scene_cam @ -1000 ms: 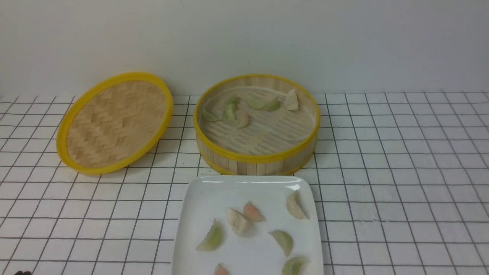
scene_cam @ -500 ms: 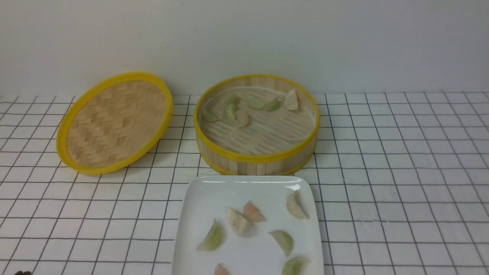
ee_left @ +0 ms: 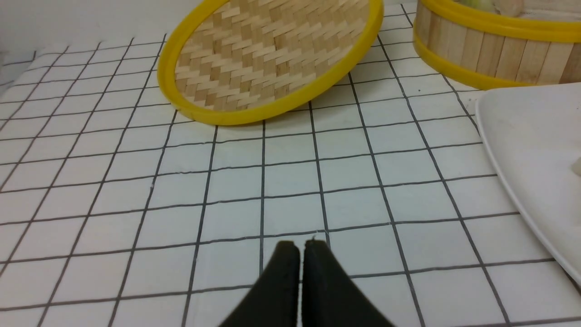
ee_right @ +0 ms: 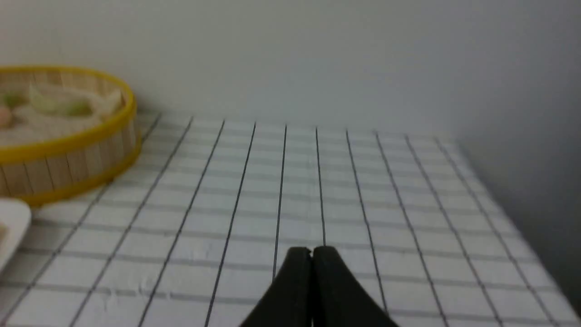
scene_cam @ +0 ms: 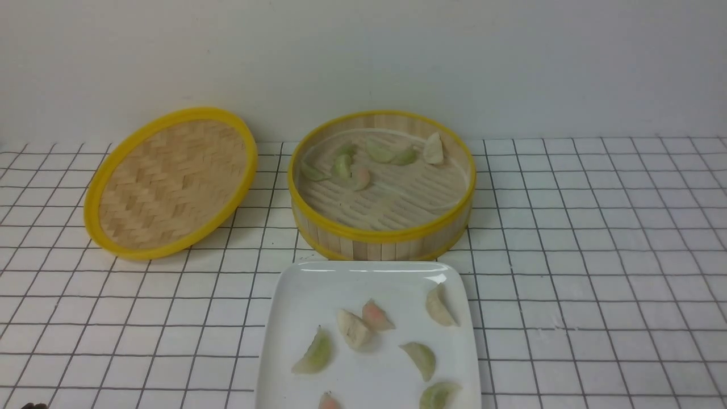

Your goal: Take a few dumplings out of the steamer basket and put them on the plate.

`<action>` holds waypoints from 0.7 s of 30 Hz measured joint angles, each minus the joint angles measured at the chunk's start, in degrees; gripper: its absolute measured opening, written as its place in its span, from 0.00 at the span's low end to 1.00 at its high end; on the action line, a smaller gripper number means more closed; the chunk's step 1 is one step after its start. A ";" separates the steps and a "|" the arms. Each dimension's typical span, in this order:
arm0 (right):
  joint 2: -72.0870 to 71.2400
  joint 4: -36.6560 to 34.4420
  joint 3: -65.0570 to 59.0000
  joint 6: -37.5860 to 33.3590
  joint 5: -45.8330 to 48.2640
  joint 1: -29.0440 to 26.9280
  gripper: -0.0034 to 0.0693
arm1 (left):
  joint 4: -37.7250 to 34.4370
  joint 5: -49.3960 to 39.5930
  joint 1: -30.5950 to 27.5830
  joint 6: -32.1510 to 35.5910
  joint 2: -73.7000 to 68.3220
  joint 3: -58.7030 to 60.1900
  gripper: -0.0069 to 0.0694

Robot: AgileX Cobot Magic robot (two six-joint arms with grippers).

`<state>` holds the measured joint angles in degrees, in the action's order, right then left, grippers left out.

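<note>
The steamer basket (scene_cam: 381, 232) stands at the back middle of the table with several dumplings (scene_cam: 359, 177) along its far side. In front of it lies the white plate (scene_cam: 295, 301), carrying several more dumplings (scene_cam: 423, 359). My left gripper (ee_left: 300, 245) hovers shut and empty over bare tiles, left of the plate (ee_left: 526, 136) and nearer than the basket (ee_left: 481, 54). My right gripper (ee_right: 312, 250) is shut and empty too, over tiles to the right of the basket (ee_right: 68, 168). Neither gripper shows plainly in the front view.
A flat woven lid (scene_cam: 170, 182) with a yellow rim leans tilted at the back left, also seen as the lid (ee_left: 272, 59) ahead of my left gripper. A pale wall (scene_cam: 363, 57) closes the back. The table's right edge (ee_right: 499, 200) drops off near my right gripper.
</note>
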<state>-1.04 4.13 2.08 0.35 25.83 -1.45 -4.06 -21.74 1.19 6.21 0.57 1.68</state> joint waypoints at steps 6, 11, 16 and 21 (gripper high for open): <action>0.08 -1.48 -3.13 0.81 -2.89 0.00 0.03 | 0.00 -0.07 0.00 0.00 0.00 0.00 0.08; 0.08 -1.62 -3.20 1.18 -3.24 0.00 0.03 | 0.00 -0.07 0.00 0.00 0.00 0.00 0.08; 0.08 -1.77 -3.20 1.29 -3.28 0.00 0.03 | 0.00 -0.07 0.00 0.00 0.00 0.00 0.08; 0.08 -1.82 -3.20 1.29 -3.28 0.00 0.03 | 0.00 -0.07 0.00 0.00 0.00 0.00 0.08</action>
<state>-0.96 2.31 -1.12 1.64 22.56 -1.45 -4.06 -21.81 1.19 6.21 0.57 1.68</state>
